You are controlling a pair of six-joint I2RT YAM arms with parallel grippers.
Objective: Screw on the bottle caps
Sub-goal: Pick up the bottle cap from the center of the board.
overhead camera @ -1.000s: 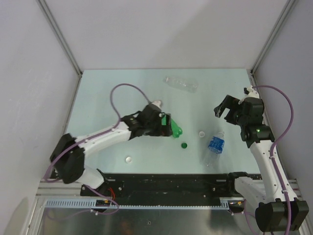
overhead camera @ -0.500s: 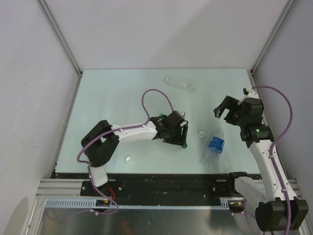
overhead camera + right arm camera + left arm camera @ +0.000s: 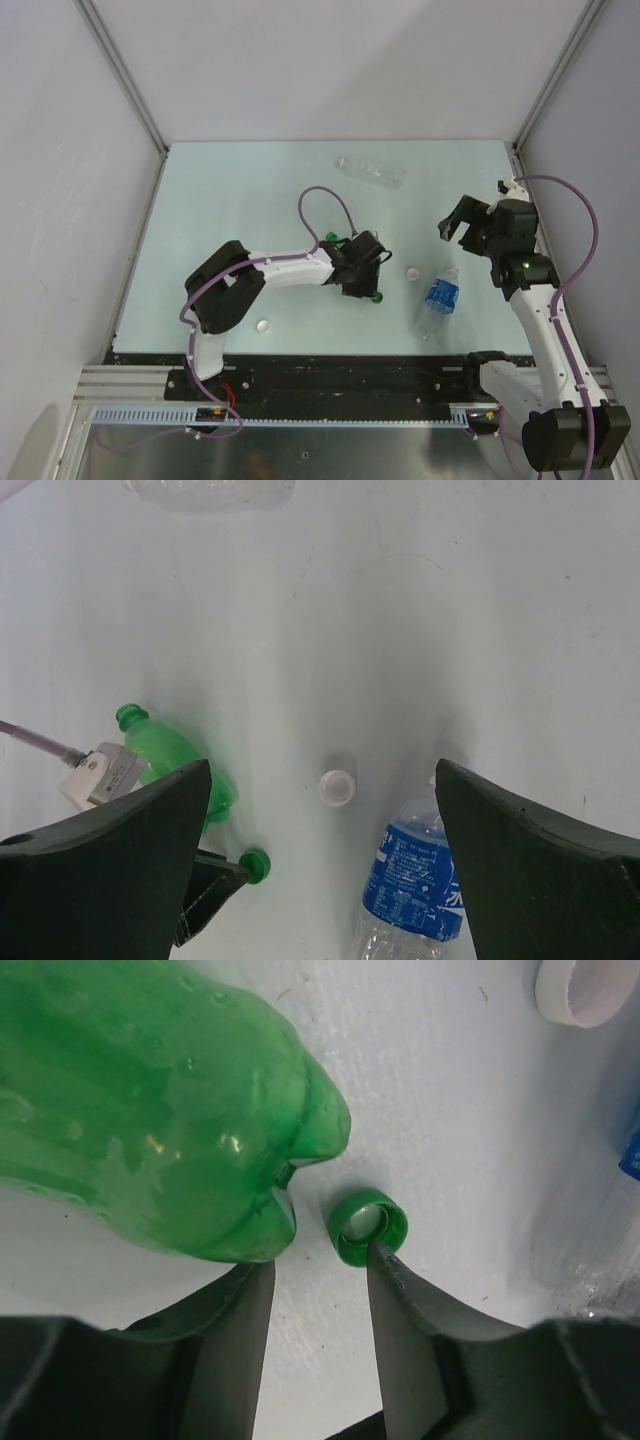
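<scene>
The left gripper (image 3: 318, 1265) is reaching down over the middle of the table (image 3: 220, 200), its jaws standing at a narrow gap with nothing between them. One of its fingertips (image 3: 378, 1252) is touching the rim of the green cap (image 3: 368, 1225), which is lying hollow side up on the table. The green bottle (image 3: 140, 1100) is lying on its side with its base just beside the cap, on the cap's far-left side, and its neck is pointing far and left. No writing is showing on it.

A white cap (image 3: 413, 271) is sitting to the right of the green cap, between it and the blue-labelled bottle (image 3: 440, 297). That bottle is lying on the near right of the table. The white print on its label is too small to read. The second white cap (image 3: 263, 325) is resting on the near left, well apart from the others. The clear unlabelled bottle (image 3: 370, 171) is lying on its side at the far edge.

The right gripper (image 3: 458, 225) is hanging above the right side of the table with its jaws spread wide and holding nothing.
</scene>
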